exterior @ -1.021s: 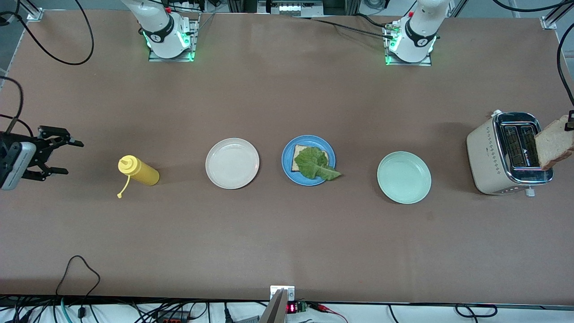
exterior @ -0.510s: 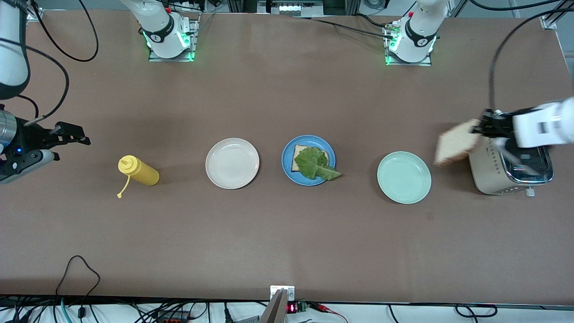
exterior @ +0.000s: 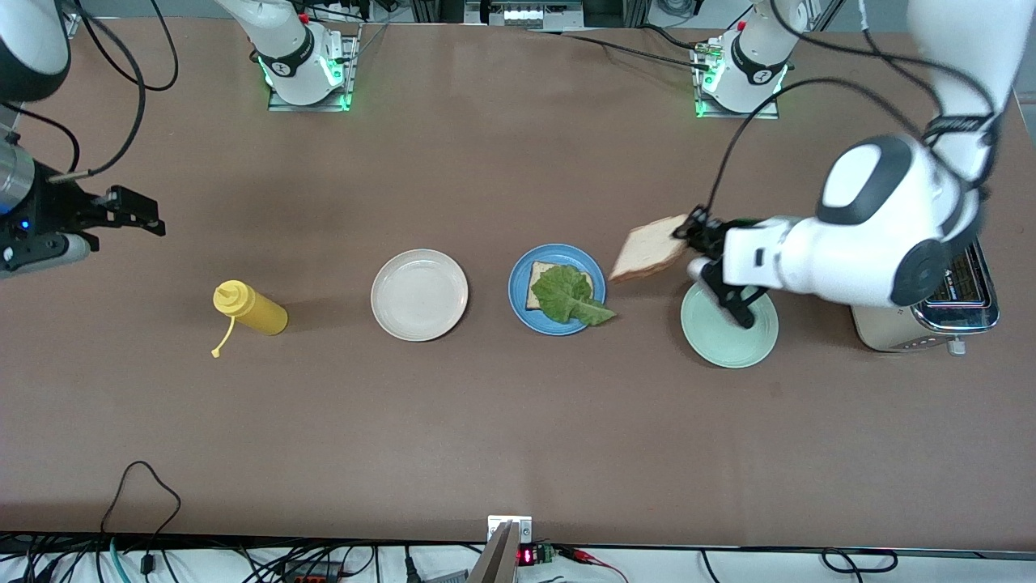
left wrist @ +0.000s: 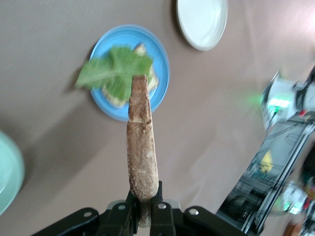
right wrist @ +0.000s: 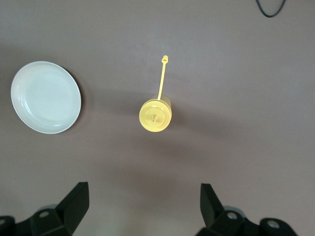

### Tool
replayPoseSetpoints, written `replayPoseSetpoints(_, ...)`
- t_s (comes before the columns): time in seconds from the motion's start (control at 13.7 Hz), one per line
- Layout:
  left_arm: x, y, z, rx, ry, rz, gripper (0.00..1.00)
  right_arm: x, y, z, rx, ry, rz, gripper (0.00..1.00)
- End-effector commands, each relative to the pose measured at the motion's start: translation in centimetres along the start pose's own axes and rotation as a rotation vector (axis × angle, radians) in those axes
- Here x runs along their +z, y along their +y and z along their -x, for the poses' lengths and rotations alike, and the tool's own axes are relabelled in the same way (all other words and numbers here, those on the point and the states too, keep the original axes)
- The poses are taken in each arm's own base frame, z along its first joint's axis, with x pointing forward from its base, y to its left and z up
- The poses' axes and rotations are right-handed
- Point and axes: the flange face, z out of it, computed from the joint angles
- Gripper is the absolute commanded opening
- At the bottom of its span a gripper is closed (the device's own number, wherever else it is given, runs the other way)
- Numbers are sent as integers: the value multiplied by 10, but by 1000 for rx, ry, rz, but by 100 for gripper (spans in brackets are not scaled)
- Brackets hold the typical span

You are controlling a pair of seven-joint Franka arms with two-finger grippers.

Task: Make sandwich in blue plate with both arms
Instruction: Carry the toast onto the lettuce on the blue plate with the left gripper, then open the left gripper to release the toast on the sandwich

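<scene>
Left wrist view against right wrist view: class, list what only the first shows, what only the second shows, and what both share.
Only the left wrist view shows the left gripper shut on a bread slice seen edge-on, the blue plate with a lettuce leaf on bread, and an edge of the mint-green plate.

Only the right wrist view shows the yellow squeeze bottle standing upright, its cap hanging on a strap, and the open right gripper.

Both share the cream-white plate and the brown table.
</scene>
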Motion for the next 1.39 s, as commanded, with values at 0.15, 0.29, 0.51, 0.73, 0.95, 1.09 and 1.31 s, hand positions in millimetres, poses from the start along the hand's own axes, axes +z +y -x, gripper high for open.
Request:
replayPoseSetpoints(0.15, 102, -9, -25, -154, 214, 187, 1, -25, -34, 37, 72, 31, 47, 100)
replayPoseSetpoints(0.29, 131, -11, -28, -194, 216, 261, 1, -34, -39, 49, 70, 46, 48, 100)
replayPoseSetpoints(0.51, 168, -41, -29, -135, 222, 371, 1, -42, -28, 51, 75, 64, 50, 100)
replayPoseSetpoints(0.73, 186, -53, -29, -99, 234, 389, 1, -57, -28, 42, 47, 91, 54, 100)
replayPoseSetpoints(0.95, 191, -63, -27, -92, 234, 390, 1, -66, -22, 38, 76, 117, 47, 100)
replayPoseSetpoints(1.09, 195, -75, -25, -105, 232, 388, 2, -70, -14, 38, 94, 130, 46, 100)
replayPoseSetpoints(1.31, 196, -86, -22, -121, 234, 382, 11, -72, -13, 38, 94, 137, 39, 100)
